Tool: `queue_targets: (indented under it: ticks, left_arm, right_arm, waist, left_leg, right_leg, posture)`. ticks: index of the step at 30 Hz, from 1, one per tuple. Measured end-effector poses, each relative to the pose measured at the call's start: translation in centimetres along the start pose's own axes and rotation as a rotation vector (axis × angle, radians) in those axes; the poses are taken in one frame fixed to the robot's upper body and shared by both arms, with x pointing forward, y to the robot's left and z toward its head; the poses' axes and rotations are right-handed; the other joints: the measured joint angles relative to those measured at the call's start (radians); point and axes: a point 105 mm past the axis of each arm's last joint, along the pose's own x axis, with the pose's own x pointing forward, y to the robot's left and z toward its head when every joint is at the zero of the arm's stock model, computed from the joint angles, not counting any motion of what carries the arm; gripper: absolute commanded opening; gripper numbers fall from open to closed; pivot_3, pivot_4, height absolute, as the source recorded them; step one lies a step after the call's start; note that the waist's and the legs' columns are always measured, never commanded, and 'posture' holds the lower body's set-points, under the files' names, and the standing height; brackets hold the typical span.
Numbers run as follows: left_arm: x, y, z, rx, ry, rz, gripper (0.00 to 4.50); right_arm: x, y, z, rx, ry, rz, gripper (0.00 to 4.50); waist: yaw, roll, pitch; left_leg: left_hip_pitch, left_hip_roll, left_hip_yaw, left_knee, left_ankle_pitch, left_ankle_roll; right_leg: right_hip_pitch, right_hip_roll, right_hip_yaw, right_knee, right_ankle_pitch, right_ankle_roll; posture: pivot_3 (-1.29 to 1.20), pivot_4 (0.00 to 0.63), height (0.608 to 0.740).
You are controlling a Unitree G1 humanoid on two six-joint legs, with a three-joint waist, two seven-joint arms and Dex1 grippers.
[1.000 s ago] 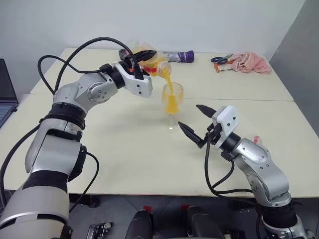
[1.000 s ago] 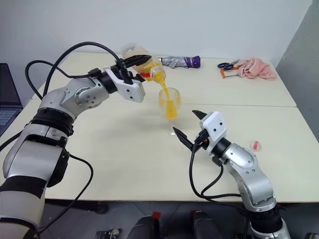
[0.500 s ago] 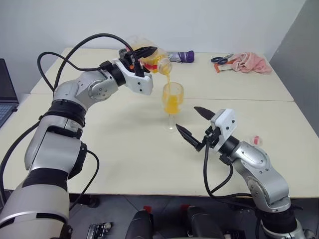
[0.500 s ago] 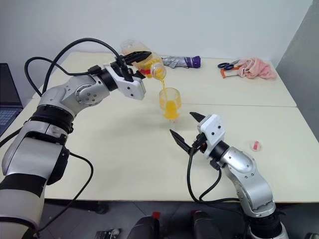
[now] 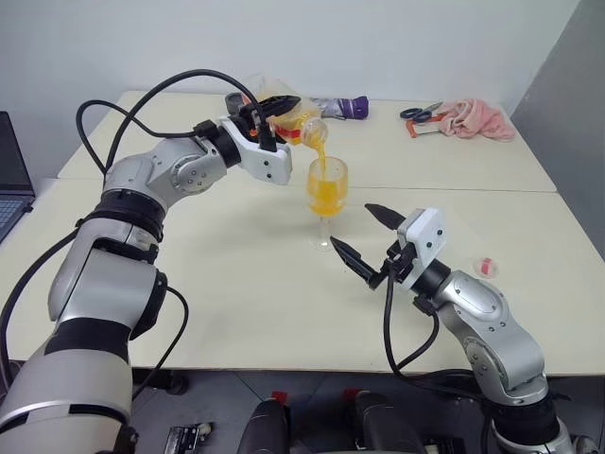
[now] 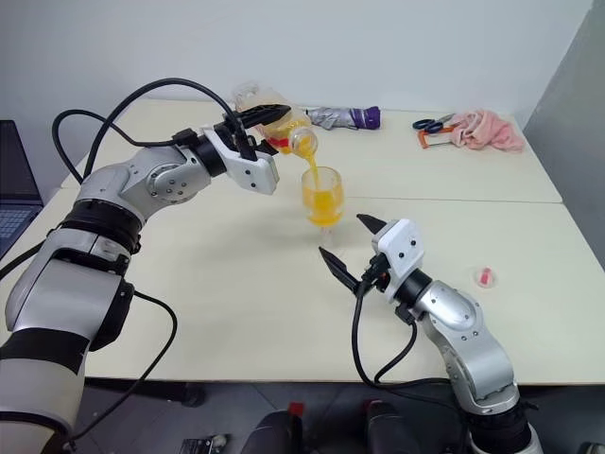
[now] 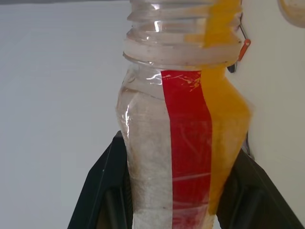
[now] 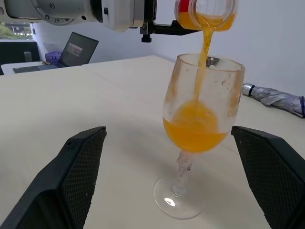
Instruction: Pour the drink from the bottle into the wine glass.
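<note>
My left gripper [image 5: 281, 109] is shut on the bottle [image 5: 298, 120], which is tipped with its mouth over the wine glass [image 5: 327, 189]. In the left wrist view the black fingers [image 7: 102, 186] clamp the clear bottle [image 7: 186, 143] on either side of its red stripe. A thin stream of the orange drink [image 5: 319, 151] falls into the bowl. The drink [image 8: 194, 126] fills about the lower half of the bowl. The glass stands upright on the table. My right gripper [image 5: 352, 225] stands open just in front of the glass, apart from it, with nothing between its fingers.
A small red-and-white cap [image 5: 485, 266] lies on the table [image 5: 217, 284] at the right. At the back are a pink cloth [image 5: 477, 118], scissors [image 5: 421, 112] and a folded grey-purple umbrella [image 5: 342, 107]. A laptop [image 5: 11, 175] sits at the far left.
The drink keeps streaming and its level in the glass has risen a little. Both grippers have held their places.
</note>
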Motion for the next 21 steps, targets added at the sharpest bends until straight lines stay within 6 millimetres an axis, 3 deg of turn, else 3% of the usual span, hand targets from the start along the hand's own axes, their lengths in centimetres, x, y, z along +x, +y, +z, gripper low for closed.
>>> queue_targets:
  ticks: [10,21]
  left_arm:
    - [0.3,1.0,0.0,0.019,-0.005,0.022,1.69]
    - [0.3,0.7,0.1,0.036,-0.008,0.011,1.69]
  right_arm:
    - [0.3,0.1,0.4,0.022,-0.036,-0.016,4.5]
    - [0.1,0.4,-0.1,0.016,-0.025,-0.012,4.5]
  waist:
    - [0.0,0.0,0.0]
    - [0.0,0.0,0.0]
  left_leg:
    - [0.0,0.0,0.0,0.0,0.0,0.0]
    - [0.0,0.0,0.0,0.0,0.0,0.0]
  right_leg:
    - [0.0,0.0,0.0,0.0,0.0,0.0]
    - [0.0,0.0,0.0,0.0,0.0,0.0]
  posture:
    - [0.0,0.15,0.74]
    - [0.0,0.15,0.74]
